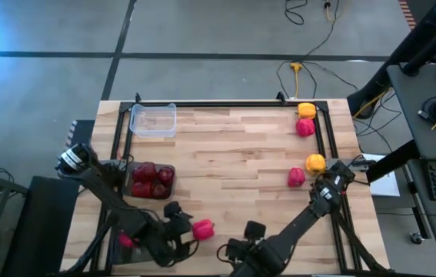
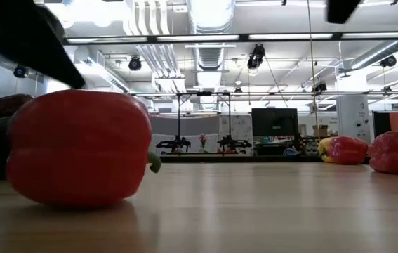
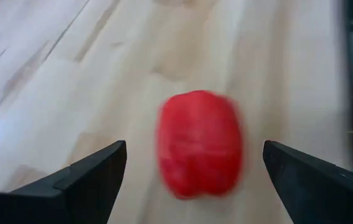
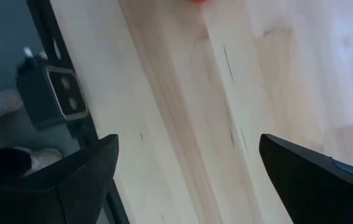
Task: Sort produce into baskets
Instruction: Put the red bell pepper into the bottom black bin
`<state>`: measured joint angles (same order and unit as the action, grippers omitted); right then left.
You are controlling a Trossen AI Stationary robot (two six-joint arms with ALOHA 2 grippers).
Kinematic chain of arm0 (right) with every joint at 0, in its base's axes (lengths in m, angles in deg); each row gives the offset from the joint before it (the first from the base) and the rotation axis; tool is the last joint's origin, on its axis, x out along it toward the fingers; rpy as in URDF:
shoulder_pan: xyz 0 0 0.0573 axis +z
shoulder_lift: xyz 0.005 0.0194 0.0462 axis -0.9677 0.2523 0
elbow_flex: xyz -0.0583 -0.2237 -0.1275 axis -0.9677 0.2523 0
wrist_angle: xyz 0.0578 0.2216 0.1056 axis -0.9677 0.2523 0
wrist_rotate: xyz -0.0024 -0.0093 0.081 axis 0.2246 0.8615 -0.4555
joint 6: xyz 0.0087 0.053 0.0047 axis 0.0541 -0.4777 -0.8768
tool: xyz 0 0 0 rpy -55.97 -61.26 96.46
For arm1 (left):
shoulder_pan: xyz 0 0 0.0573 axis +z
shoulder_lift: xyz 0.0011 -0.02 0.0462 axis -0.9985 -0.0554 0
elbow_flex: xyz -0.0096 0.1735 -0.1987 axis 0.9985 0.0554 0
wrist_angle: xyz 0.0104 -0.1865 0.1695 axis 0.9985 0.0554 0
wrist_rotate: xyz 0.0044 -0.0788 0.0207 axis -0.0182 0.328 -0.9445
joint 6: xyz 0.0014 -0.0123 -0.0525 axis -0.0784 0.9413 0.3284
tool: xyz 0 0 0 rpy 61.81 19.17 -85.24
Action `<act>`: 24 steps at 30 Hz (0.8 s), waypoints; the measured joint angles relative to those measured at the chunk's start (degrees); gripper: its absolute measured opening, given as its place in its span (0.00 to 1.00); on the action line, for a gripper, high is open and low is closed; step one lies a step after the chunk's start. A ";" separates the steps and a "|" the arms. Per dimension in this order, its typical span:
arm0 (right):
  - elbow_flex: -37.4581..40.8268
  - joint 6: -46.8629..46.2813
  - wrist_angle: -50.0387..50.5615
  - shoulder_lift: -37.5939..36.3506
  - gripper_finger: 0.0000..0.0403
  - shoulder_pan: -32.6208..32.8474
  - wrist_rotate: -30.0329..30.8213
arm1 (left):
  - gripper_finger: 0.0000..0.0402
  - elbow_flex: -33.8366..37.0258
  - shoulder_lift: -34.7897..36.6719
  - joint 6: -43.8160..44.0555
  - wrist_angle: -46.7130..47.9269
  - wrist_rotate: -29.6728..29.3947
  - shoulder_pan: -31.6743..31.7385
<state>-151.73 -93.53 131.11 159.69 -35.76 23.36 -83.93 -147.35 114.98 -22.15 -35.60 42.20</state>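
Observation:
A bright red pepper (image 1: pixel 202 228) lies on its side on the table near the front edge; it fills the left of the low view (image 2: pixel 79 147). My left gripper (image 1: pixel 186 225) is open just to the pepper's left, its fingers either side of the pepper (image 3: pixel 201 143) and short of it. A dark tub (image 1: pixel 151 181) at the left holds several maroon apples. A clear tub (image 1: pixel 153 120) stands at the far left. My right gripper (image 1: pixel 231 248) is open and empty over the front edge (image 4: pixel 188 140).
Two yellow peppers (image 1: pixel 307 110) (image 1: pixel 315 162) and two red ones (image 1: pixel 304 128) (image 1: pixel 296 177) lie along the table's right side. Something red (image 1: pixel 125 240) shows under my left arm at the front left. A black frame rail (image 1: pixel 225 103) runs along the far edge.

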 joint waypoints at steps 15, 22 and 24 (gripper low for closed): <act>0.01 -2.49 8.62 -1.20 0.94 2.12 -2.90 | 0.90 1.46 -11.91 0.67 -18.49 1.98 3.34; 0.02 -1.74 10.55 -1.52 0.94 1.94 0.95 | 0.90 1.46 -12.22 0.83 -19.95 1.64 3.76; 0.02 0.03 10.59 -1.60 0.94 1.27 3.82 | 0.90 1.46 -12.22 0.47 -20.01 1.74 3.71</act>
<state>-151.71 -93.50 141.70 158.10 -34.48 27.17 -82.48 -159.57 115.45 -42.17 -33.86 45.91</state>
